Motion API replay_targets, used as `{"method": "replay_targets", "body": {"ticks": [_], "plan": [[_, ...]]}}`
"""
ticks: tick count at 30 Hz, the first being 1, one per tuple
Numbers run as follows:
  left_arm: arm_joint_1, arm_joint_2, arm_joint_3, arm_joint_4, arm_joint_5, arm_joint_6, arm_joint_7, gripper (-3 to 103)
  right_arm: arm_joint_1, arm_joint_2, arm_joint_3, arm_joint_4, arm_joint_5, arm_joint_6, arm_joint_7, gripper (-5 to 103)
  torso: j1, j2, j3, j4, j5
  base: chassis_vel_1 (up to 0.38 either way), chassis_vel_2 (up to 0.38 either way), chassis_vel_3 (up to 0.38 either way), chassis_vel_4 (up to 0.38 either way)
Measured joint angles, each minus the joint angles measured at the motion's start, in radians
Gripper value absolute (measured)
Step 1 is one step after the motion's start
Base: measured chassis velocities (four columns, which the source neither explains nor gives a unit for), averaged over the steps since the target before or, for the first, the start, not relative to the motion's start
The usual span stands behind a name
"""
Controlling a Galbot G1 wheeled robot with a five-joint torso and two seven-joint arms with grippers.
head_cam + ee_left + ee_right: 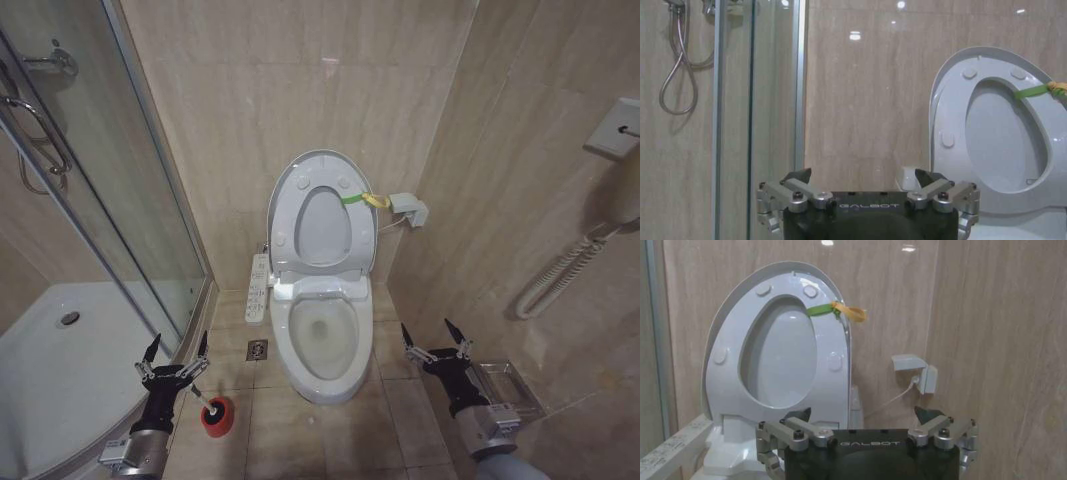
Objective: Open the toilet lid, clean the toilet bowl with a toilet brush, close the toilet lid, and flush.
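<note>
white toilet lid (322, 215) with green-and-yellow strap (362, 199), red-based toilet brush (214, 414), beige marbled wall tiles (300, 80)

The toilet lid (777, 340) stands raised against the wall. A green-and-yellow strap (837, 311) hangs at its rim. The right pincer (865, 416) is spread wide.

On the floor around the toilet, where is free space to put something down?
Free: tiles between the toilet bowl and the right pincer. Crowded: left side, where the floor drain, toilet brush and open left pincer sit beside the shower tray.
</note>
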Motion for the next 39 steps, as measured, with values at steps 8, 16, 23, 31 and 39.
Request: {"method": "replay_targets", "body": {"ticks": [8,16,23,31,39], "plan": [[0.0,0.0,0.0,0.0,0.0,0.0,0.0,100,0.0,0.0,0.0,0.0,0.0,0.0,0.0,100,0.0,0.0,0.0,0.0,0.0,0.0,0.0,0.0,0.0],[0.0,0.0,0.0,0.0,0.0,0.0,0.0,100,0.0,0.0,0.0,0.0,0.0,0.0,0.0,100,0.0,0.0,0.0,0.0,0.0,0.0,0.0,0.0,0.0],[0.0,0.0,0.0,0.0,0.0,0.0,0.0,100,0.0,0.0,0.0,0.0,0.0,0.0,0.0,100,0.0,0.0,0.0,0.0,0.0,0.0,0.0,0.0,0.0],[0.0,0.0,0.0,0.0,0.0,0.0,0.0,100,0.0,0.0,0.0,0.0,0.0,0.0,0.0,100,0.0,0.0,0.0,0.0,0.0,0.0,0.0,0.0,0.0],[0.0,0.0,0.0,0.0,0.0,0.0,0.0,100,0.0,0.0,0.0,0.0,0.0,0.0,0.0,100,0.0,0.0,0.0,0.0,0.0,0.0,0.0,0.0,0.0]]}}
